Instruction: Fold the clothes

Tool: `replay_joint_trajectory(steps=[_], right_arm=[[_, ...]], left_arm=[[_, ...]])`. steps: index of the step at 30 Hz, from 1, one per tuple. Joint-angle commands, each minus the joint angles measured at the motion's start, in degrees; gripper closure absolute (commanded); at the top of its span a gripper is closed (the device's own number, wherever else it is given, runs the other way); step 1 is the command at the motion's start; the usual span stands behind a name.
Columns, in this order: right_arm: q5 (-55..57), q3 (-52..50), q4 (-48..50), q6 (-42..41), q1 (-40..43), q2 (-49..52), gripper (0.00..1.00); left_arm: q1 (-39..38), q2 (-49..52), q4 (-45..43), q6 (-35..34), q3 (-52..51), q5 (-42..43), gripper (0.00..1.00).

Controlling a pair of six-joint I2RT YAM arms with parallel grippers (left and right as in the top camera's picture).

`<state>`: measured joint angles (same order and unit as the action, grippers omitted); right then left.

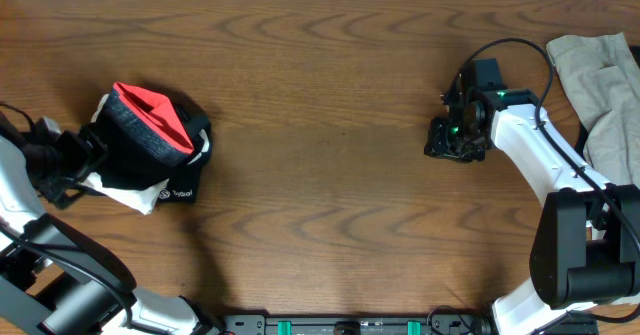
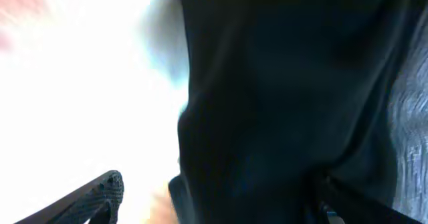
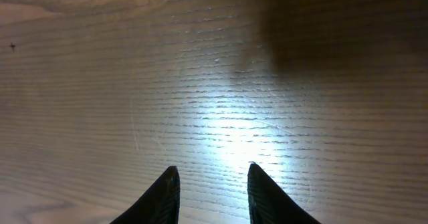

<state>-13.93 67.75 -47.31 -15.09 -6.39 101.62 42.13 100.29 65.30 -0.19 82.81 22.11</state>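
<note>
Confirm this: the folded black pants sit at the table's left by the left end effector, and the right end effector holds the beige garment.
Wrong on the right end effector: the right wrist view shows it open over bare table, holding nothing. The beige garment lies apart at the far right in the overhead view. The black pants are at left by the left end effector.

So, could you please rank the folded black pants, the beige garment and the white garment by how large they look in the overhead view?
1. Beige garment, though cut off by the frame edge.
2. Black pants, a folded bundle.
3. White garment, mostly hidden beneath the pants.
</note>
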Motion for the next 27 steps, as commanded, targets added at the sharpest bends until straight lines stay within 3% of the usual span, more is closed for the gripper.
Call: replay_joint_trajectory(steps=[1, 6, 11, 16, 17, 18, 21, 27], right_arm=[[-3.87, 0.28, 0.22, -0.09, 1.51, -1.29, 0.67], [-13.81, 0.85, 3.74, 3.23, 4.90, -8.24, 0.62], [-17.18, 0.85, 7.10, 6.54, 6.45, -20.35, 0.57], [-13.88, 0.85, 7.21, 9.16, 6.34, -34.73, 0.42], [-12.41, 0.85, 6.97, 9.16, 6.34, -36.85, 0.25], [-10.69, 0.85, 6.47, 9.16, 6.34, -39.17, 0.01], [-7.56, 0.83, 4.15, 9.16, 6.34, -44.28, 0.01], [-7.45, 0.83, -2.21, 9.16, 6.34, -50.66, 0.01]], left_arm=[[-1.14, -2.36, 3.26, 2.56, 5.64, 3.82, 0.11], [-8.15, -10.84, 8.63, 13.68, 12.92, 9.86, 0.14], [-21.18, -22.91, 8.85, 22.16, 13.68, 8.24, 0.15], [-34.84, -32.63, 8.90, 18.43, 11.72, -2.01, 0.11], [-36.83, -33.90, 8.92, 16.50, 10.97, -4.22, 0.07], [-38.75, -35.17, 8.92, 14.05, 10.03, -7.15, 0.02], [-42.34, -37.79, 8.87, 9.14, 6.78, -12.48, 0.02], [-43.60, -38.34, 9.73, 8.85, 3.10, -12.52, 0.02]])
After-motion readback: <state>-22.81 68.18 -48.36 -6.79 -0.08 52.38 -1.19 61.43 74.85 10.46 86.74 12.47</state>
